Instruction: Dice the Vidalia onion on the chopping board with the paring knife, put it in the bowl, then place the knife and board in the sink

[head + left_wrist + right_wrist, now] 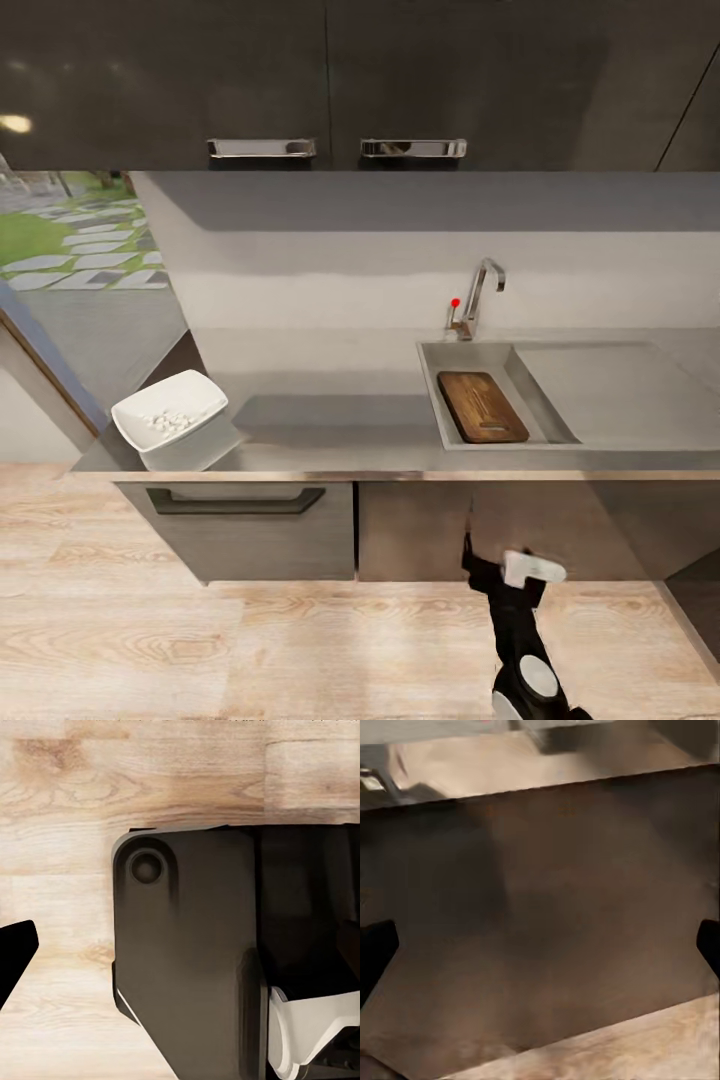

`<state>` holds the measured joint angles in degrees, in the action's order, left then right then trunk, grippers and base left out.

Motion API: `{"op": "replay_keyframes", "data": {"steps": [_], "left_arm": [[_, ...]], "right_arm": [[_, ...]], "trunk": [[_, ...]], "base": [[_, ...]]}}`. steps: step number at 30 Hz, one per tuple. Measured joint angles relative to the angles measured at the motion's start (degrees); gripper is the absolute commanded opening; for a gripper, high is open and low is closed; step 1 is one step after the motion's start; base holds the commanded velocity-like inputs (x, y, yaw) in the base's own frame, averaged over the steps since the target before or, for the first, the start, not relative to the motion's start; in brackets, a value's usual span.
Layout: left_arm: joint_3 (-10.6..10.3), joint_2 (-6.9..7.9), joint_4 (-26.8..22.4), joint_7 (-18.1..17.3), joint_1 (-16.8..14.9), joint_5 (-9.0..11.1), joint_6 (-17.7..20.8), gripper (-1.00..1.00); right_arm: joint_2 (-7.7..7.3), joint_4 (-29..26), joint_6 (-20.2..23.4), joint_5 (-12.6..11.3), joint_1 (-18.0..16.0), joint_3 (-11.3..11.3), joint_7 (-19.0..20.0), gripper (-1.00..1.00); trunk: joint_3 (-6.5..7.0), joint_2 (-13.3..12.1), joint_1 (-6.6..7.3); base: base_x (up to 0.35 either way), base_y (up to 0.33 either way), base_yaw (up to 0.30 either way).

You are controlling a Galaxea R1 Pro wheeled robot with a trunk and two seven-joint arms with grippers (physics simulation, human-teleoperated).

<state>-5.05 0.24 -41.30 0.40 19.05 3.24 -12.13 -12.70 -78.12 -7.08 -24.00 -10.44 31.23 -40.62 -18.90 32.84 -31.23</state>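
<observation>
One dark-brown wooden chopping board [483, 407] lies in the grey steel sink [440, 385], right of centre. At lower left, a glossy white square bowl [170, 418] (holding tiny white diced onion [168, 422]) sits on the grey countertop [330, 430]. The right gripper [540, 949] has jaws wide apart; the left's cannot be told.

chopping board [482, 406] — dark-brown, grained | bowl [169, 411] — white | sink [437, 381] — grey | floor [110, 640] — pale wood-grain
</observation>
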Motion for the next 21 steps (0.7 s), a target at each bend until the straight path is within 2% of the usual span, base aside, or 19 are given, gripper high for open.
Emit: {"op": "replay_keyframes", "data": {"steps": [2,4,5,6,9,12,14,17,21], "left_arm": [[0.0,0.0,0.0,0.0,0.0,0.0,0.0,1.0],[0.0,0.0,0.0,0.0,0.0,0.0,0.0,1.0],[0.0,0.0,-0.1,0.0,0.0,0.0,0.0,1.0],[0.0,0.0,-0.1,0.0,0.0,0.0,0.0,1.0],[0.0,0.0,-0.3,0.0,0.0,0.0,0.0,1.0],[0.0,0.0,-0.4,0.0,0.0,0.0,0.0,1.0],[0.0,0.0,-0.4,0.0,0.0,0.0,0.0,1.0],[0.0,0.0,-0.4,0.0,0.0,0.0,0.0,1.0],[0.0,0.0,-0.4,0.1,0.0,0.0,0.0,1.0]], "right_arm": [[0.01,7.4,-4.3,-0.1,0.2,2.6,0.8,1.0],[0.21,19.7,-11.4,-0.3,0.4,6.1,4.6,1.0],[0.32,23.4,-12.8,-0.3,0.4,6.6,6.4,1.0],[0.41,25.3,-13.3,-0.2,0.4,6.8,7.4,1.0],[1.49,36.6,-14.7,-0.5,0.4,7.3,15.1,1.0],[4.1,48.0,-15.3,-0.7,0.4,7.2,23.8,1.0],[5.9,54.0,-15.5,-0.7,0.5,7.1,27.4,1.0],[7.8,60.1,-15.5,-0.8,0.5,7.1,29.4,1.0],[9.5,64.5,-15.5,-1.3,0.6,7.1,30.1,1.0]], "trunk": [[0.0,0.0,0.0],[0.0,0.0,0.0],[0.0,0.0,0.0],[0.01,0.0,0.0],[0.0,0.0,0.0],[0.0,0.0,0.0],[0.0,0.0,0.0],[0.0,0.0,0.0],[0.0,0.0,0.0]], "base": [[0.0,0.0,0.0],[0.0,0.0,0.0],[0.0,0.0,0.0],[0.0,0.0,0.0],[0.0,0.0,0.0],[0.0,0.0,0.0],[0.0,0.0,0.0],[0.0,0.0,0.0],[0.0,0.0,0.0]]}}
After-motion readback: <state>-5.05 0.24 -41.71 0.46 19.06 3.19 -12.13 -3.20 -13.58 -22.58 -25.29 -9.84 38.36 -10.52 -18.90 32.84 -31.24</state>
